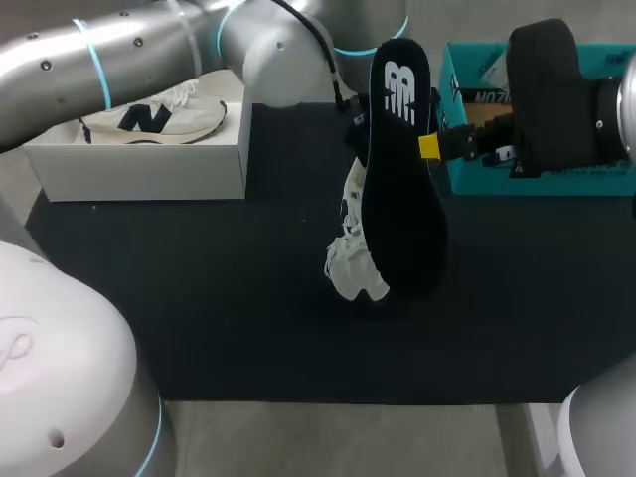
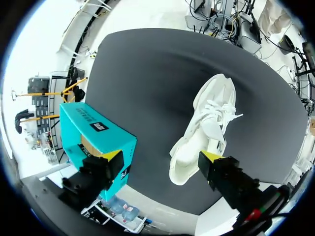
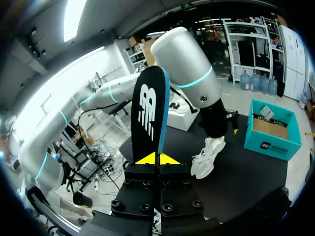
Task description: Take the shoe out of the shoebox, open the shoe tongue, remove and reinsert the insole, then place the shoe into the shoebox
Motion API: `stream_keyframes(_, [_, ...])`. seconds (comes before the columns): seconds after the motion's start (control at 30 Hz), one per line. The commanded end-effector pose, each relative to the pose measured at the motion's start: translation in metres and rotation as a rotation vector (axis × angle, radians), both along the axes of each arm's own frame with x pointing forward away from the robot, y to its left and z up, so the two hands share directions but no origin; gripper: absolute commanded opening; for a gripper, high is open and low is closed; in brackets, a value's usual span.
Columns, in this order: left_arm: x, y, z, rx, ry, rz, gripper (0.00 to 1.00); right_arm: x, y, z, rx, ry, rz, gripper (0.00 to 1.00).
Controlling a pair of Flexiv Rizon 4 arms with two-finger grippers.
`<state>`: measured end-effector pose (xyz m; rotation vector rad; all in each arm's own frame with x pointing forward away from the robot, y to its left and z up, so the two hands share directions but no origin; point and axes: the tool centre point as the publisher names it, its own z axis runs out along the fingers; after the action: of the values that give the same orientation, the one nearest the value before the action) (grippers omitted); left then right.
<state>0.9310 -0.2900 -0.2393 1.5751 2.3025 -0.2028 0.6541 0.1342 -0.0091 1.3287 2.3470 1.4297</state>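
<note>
My right gripper [image 1: 429,147] is shut on the edge of a black insole [image 1: 402,169], held up on edge above the mat; in the right wrist view the insole [image 3: 150,118] rises straight from between the closed yellow tips [image 3: 157,158]. The white shoe [image 1: 350,253] lies on the black mat, partly hidden behind the insole. My left gripper [image 2: 162,157] hangs above the shoe [image 2: 209,118], open with nothing between its fingers. The teal shoebox [image 1: 467,179] stands open at the right, behind my right gripper.
A white box [image 1: 139,169] with a second pale shoe [image 1: 154,119] on it stands at the back left. My left arm [image 3: 192,73] reaches in over the mat's middle, close to the insole. The black mat [image 1: 199,298] covers the table.
</note>
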Motion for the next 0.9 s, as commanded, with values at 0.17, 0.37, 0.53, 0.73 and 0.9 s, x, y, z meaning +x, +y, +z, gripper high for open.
stream_keyframes(0.17, [0.006, 0.005, 0.022, -0.309, -0.018, 0.011, 1.0, -0.007, 0.005, -0.003, 0.002, -0.009, -0.011, 0.0])
stream_keyframes(0.37, [0.013, -0.004, 0.039, -0.37, -0.017, -0.005, 1.0, -0.007, 0.005, -0.003, 0.002, -0.009, -0.011, 0.0])
stream_keyframes(0.53, [0.013, -0.004, 0.039, -0.37, -0.017, -0.005, 1.0, -0.007, 0.005, -0.003, 0.002, -0.009, -0.011, 0.0])
stream_keyframes(0.73, [0.013, -0.004, 0.039, -0.37, -0.017, -0.005, 1.0, -0.007, 0.005, -0.003, 0.002, -0.009, -0.011, 0.0])
stream_keyframes(0.9, [0.013, -0.004, 0.039, -0.37, -0.017, -0.005, 1.0, -0.007, 0.005, -0.003, 0.002, -0.009, -0.011, 0.0])
